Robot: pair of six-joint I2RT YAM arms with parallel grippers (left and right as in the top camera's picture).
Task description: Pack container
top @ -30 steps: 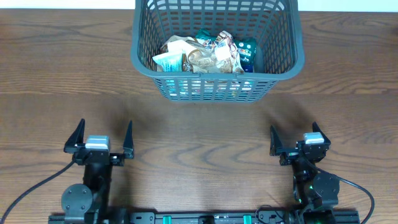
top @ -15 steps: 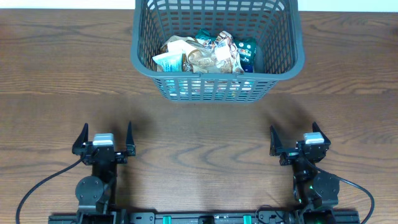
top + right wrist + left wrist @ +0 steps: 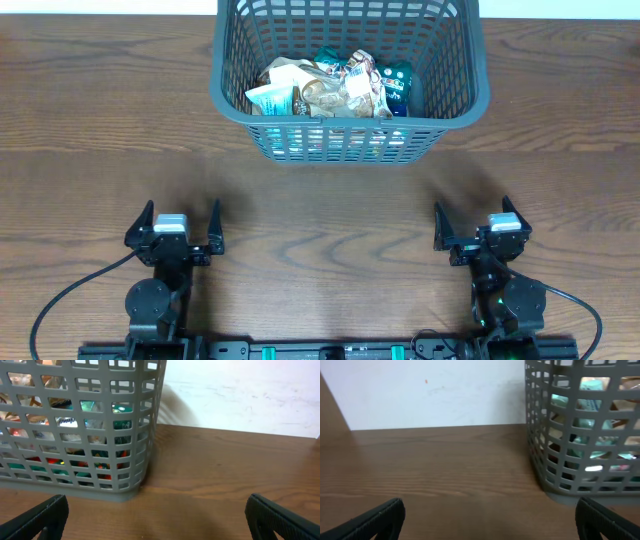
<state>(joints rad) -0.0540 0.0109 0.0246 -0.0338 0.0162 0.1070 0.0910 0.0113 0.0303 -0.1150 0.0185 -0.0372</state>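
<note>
Container loaded, both arms low at the near edge.
The container (image 3: 348,142) sat at the far middle of the wooden table (image 3: 320,225), with snack packets (image 3: 330,88) heaped on its floor and showing through the lattice in both wrist views. The left gripper (image 3: 181,210) and right gripper (image 3: 472,208) hung by the table's front edge, well apart from the container, each with fingers spread wide and nothing between them.
</note>
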